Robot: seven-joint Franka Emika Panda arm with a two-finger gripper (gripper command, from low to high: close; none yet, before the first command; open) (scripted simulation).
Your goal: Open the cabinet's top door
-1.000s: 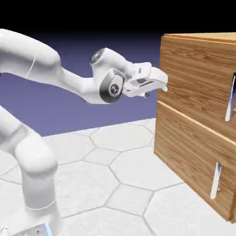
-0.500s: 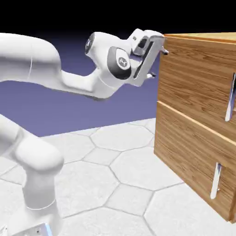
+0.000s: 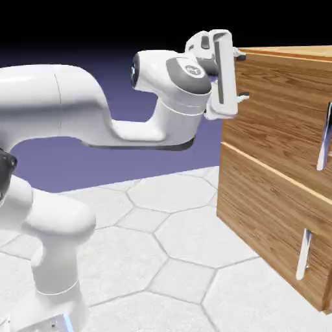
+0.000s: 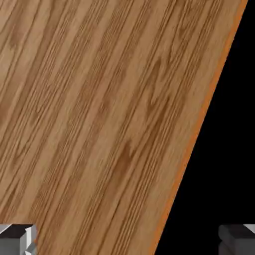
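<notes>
The cabinet [image 3: 285, 52] of orange-brown wood stands at the exterior view's right. Its top door [image 3: 275, 110] is shut, and its vertical silver handle [image 3: 323, 139] is near the right edge of the picture. My gripper [image 3: 242, 76] is open at the door's upper left corner, far from that handle. Its fingers stand one above the other, with tips close to the wood and nothing between them. In the hand view wood grain [image 4: 99, 124] fills most of the picture, with an orange edge and black beyond it. Both fingertips [image 4: 15, 240] show far apart at the bottom.
The lower panel [image 3: 269, 224] with its own silver handle [image 3: 303, 254] sits under the top door. White hexagon-tiled floor [image 3: 168, 240] stretches between the arm's base [image 3: 55, 285] and the cabinet.
The hand has risen and rolled, so its fingers now stand one above the other. It has moved right, up against the cabinet's upper left corner. The jaws have stayed open.
</notes>
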